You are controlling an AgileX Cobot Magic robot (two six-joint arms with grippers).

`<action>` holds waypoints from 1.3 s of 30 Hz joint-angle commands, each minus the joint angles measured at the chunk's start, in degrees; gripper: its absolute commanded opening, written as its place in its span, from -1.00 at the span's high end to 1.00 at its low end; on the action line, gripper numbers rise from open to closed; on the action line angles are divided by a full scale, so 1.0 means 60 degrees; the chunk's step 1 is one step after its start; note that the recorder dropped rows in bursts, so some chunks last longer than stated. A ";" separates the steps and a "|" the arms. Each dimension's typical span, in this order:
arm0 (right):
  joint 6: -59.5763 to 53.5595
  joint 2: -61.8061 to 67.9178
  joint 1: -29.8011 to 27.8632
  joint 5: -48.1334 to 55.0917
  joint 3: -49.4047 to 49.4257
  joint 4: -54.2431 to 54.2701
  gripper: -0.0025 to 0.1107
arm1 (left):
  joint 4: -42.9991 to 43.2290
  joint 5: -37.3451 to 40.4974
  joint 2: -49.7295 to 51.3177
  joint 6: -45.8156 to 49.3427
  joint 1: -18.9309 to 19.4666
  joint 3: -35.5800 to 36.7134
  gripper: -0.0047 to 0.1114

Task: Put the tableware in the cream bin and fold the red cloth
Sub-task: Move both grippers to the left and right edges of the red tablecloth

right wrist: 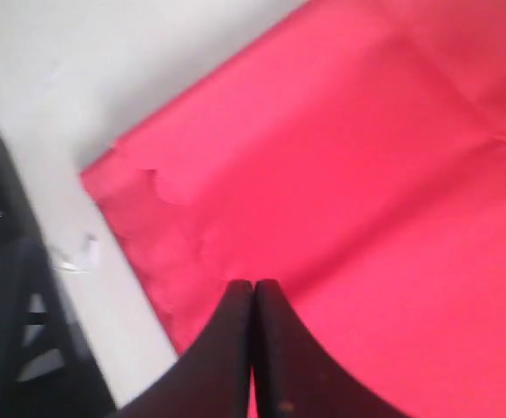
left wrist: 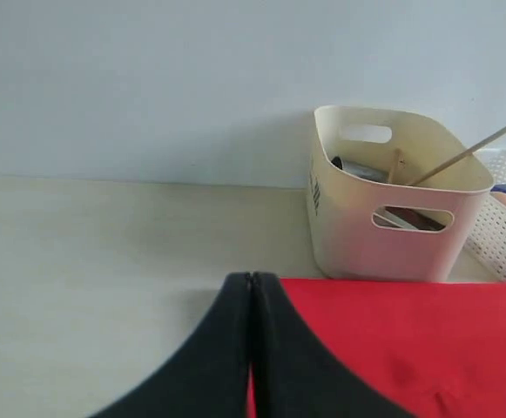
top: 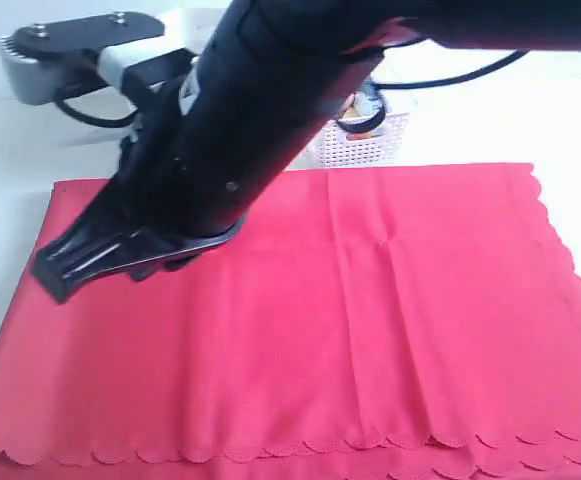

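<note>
Both empty and pinched shut, the left gripper and right gripper hang over the red cloth, apparently folded once with perhaps more to go, chopsticks and other tableware sitting in the cream bin beside it.

One cloth. One bin, with two chopsticks showing above its rim; the other things inside are too hidden to count. One basket. Two grippers: left gripper, right gripper. One worktop.
</note>
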 commanded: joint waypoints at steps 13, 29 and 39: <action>0.0966 -0.1922 -0.2503 0.0459 0.1446 -0.2445 0.96 | -0.2171 0.1403 0.0518 -0.0291 -0.0074 -0.0043 0.92; 0.0949 -0.2894 -0.5187 -0.1099 0.4336 -0.2300 0.96 | -0.2133 0.4205 0.5715 -0.0222 -0.0074 -0.2370 0.92; 0.0949 -0.2894 -0.6284 -0.1844 0.5240 -0.2300 0.96 | -0.2110 0.5699 0.7884 -0.0222 -0.0028 -0.4015 0.92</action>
